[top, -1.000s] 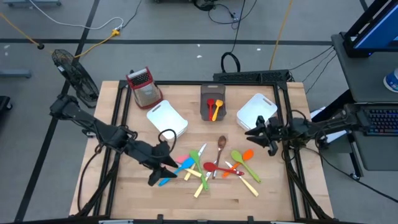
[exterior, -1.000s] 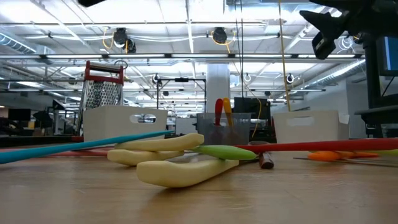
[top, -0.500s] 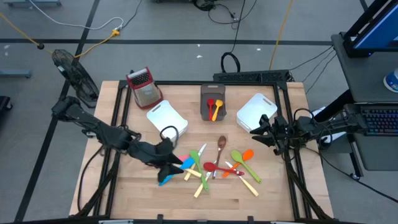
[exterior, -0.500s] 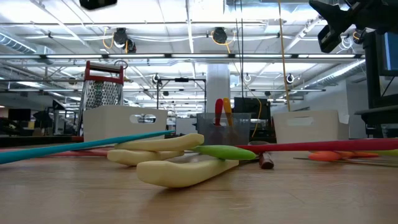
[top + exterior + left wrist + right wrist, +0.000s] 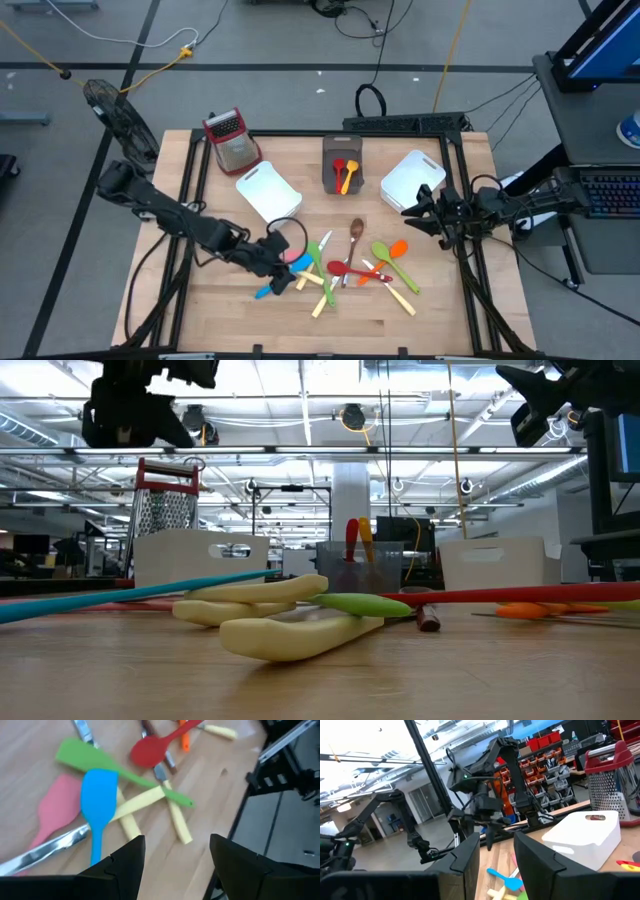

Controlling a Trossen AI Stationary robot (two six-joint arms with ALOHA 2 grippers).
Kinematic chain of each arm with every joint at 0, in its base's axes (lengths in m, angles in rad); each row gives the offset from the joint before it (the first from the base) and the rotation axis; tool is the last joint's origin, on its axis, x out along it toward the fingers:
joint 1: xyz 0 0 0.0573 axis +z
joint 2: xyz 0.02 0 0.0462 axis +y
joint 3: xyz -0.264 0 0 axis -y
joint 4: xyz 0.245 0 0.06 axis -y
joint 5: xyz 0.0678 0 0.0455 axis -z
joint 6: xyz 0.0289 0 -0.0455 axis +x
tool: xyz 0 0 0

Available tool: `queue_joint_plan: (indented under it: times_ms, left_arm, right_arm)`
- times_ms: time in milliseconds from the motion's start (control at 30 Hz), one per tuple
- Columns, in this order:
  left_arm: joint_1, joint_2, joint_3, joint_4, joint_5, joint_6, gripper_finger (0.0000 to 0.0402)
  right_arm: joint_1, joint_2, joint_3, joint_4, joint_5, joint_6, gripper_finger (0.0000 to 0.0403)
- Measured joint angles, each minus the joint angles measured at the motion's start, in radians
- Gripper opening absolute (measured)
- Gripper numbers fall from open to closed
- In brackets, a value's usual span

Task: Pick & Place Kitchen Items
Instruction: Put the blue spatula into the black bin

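The kitchen items lie in a loose pile on the wooden table (image 5: 230, 310): a blue spatula (image 5: 98, 802), a pink spatula (image 5: 54, 811), a green spatula (image 5: 85, 757), a red spoon (image 5: 149, 751), cream handles (image 5: 145, 800), a brown wooden spoon (image 5: 356, 232) and an orange spoon (image 5: 398, 248). The blue spatula rests across a cream handle. My left gripper (image 5: 175, 870) hovers open above the pile's left end (image 5: 282, 272), slanting down, with nothing between its fingers. My right gripper (image 5: 414, 208) waits open, high at the table's right side beside a white bin, and shows in its own wrist view (image 5: 497, 865).
A grey bin (image 5: 343, 150) at the far middle holds a red and a yellow utensil. White bins stand at the far left (image 5: 268, 190) and far right (image 5: 413, 180). A red-topped grater (image 5: 232, 138) stands at the far left corner. Black frame rails (image 5: 470, 290) edge the table.
My left gripper has sunk, closing in on the pile's left end, and has rolled about its own axis. In the low view it has come down into the picture at the upper left. The utensils lie as before.
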Motion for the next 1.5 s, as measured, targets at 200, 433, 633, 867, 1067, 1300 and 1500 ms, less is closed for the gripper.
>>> queue_joint_plan:
  times_ms: [200, 433, 633, 867, 1067, 1300, 1500]
  left_arm:
    - [-0.006, 0.002, 0.000, -0.074, -0.003, -0.067, 0.0230]
    - [-0.015, 0.002, 0.000, -0.144, -0.037, -0.085, 0.0230]
    - [-0.044, 0.002, 0.000, -0.128, -0.036, -0.098, 0.0230]
    - [-0.080, 0.052, -0.001, -0.093, -0.033, -0.133, 0.0230]
    - [-0.089, 0.120, -0.001, -0.073, -0.030, -0.135, 0.0230]
    - [-0.085, 0.144, -0.001, -0.122, -0.032, -0.057, 0.0230]
    - [-0.090, 0.219, -0.002, -0.124, 0.032, -0.020, 0.0230]
  right_arm:
    - [0.000, 0.000, 0.000, -0.004, 0.000, 0.034, 0.0114]
    - [0.000, 0.000, 0.000, -0.007, 0.000, 0.037, 0.0114]
    - [0.000, 0.000, 0.000, -0.007, 0.001, 0.037, 0.0114]
    - [0.000, 0.000, 0.001, -0.008, 0.002, 0.037, 0.0114]
    - [0.000, 0.000, 0.001, -0.010, 0.003, 0.038, 0.0114]
    - [0.000, 0.000, 0.001, -0.010, 0.003, 0.052, 0.0114]
    - [0.000, 0.000, 0.001, -0.010, 0.003, 0.052, 0.0114]
